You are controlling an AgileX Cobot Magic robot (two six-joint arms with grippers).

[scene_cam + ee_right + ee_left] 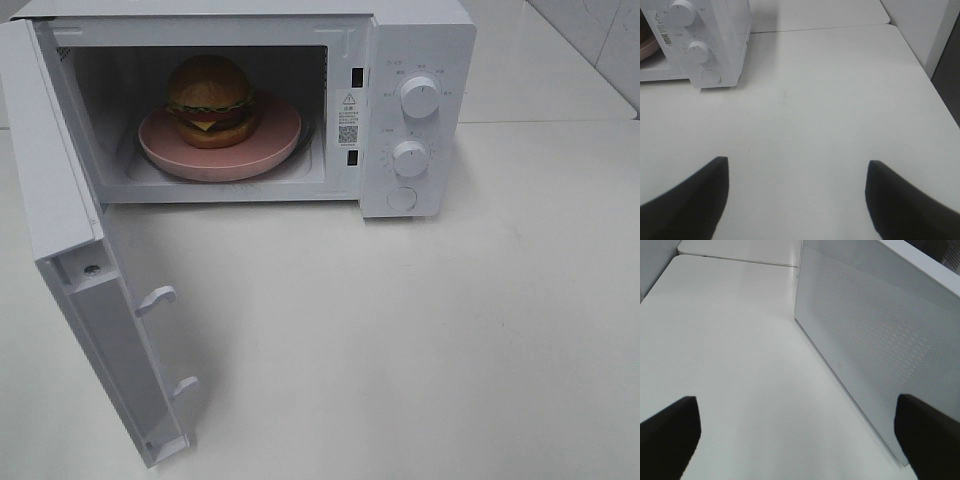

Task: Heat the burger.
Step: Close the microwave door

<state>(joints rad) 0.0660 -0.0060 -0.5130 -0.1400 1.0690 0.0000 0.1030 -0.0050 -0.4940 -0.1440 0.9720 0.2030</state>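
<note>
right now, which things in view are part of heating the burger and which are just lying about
Part of the job:
burger
pink plate under it
microwave
open door
upper knob
lower knob

Just there:
white table
tiled wall

The high view looks down on the microwave (420, 40); right wrist view shares its control panel (727, 35), left wrist its door (875, 340)

We see bright, even, diffuse light on the glossy white tabletop (450, 330), with faint glare toward one o'clock in the high view. The boxy white microwave (420, 40) has a dimmer cavity, and a soft shadow lies under its front. Up close, the black left gripper (796, 399) blurs.
</note>
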